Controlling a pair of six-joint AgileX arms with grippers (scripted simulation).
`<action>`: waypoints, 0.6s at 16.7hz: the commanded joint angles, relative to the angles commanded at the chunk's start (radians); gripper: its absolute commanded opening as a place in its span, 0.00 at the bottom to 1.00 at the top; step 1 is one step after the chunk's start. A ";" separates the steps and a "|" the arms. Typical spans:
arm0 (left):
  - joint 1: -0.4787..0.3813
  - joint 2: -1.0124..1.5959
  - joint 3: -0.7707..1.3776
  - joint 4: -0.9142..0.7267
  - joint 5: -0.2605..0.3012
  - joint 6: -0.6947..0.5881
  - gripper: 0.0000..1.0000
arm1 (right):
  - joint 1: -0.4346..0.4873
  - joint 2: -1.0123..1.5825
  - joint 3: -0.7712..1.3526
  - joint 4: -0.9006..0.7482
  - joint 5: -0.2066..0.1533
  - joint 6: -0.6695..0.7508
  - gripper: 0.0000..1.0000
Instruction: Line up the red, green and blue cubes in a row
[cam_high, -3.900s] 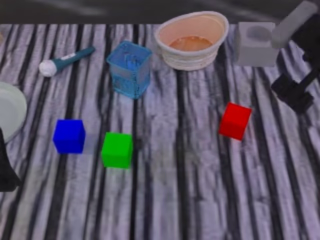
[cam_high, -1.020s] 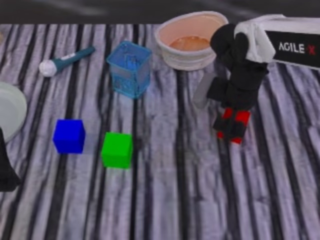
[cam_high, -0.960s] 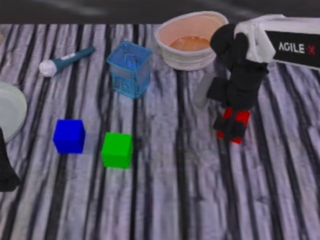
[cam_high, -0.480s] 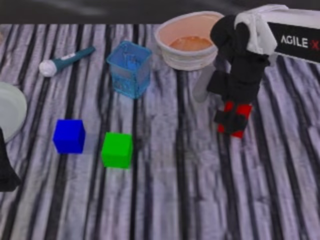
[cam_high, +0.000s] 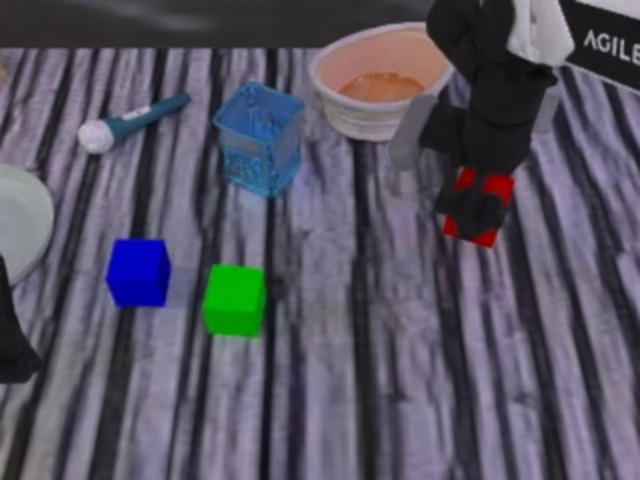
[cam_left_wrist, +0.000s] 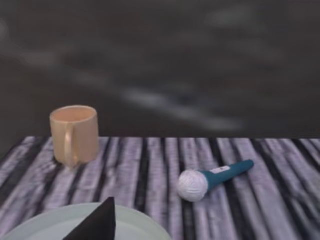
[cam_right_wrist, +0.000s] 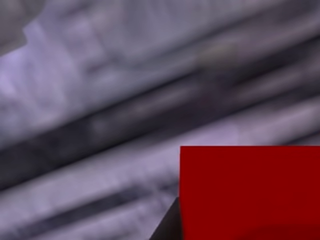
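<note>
Only our left wrist view shows the tan mug (cam_left_wrist: 74, 134) beyond the microphone (cam_left_wrist: 212, 177). From above, bare striped table (cam_high: 400, 400) lies right of the green cube (cam_high: 234, 299), which sits beside the blue cube (cam_high: 138, 271). Our right gripper (cam_high: 478, 208) is clamped on the red cube (cam_high: 480, 232) near the bowl (cam_high: 375, 75); our left gripper (cam_high: 12, 340), at the left edge, we cannot judge.

Two cubes (cam_high: 138, 271) are sitting side by side at the counter's (cam_high: 350, 380) left; a third cube (cam_high: 474, 205) is sitting well apart at the right, between the right gripper's (cam_high: 478, 205) jaws.
</note>
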 joint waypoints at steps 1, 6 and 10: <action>0.000 0.000 0.000 0.000 0.000 0.000 1.00 | -0.005 0.004 -0.002 0.002 0.000 0.002 0.00; 0.000 0.000 0.000 0.000 0.000 0.000 1.00 | 0.099 0.030 0.058 -0.031 0.000 0.023 0.00; 0.000 0.000 0.000 0.000 0.000 0.000 1.00 | 0.285 0.074 0.159 -0.091 0.001 0.072 0.00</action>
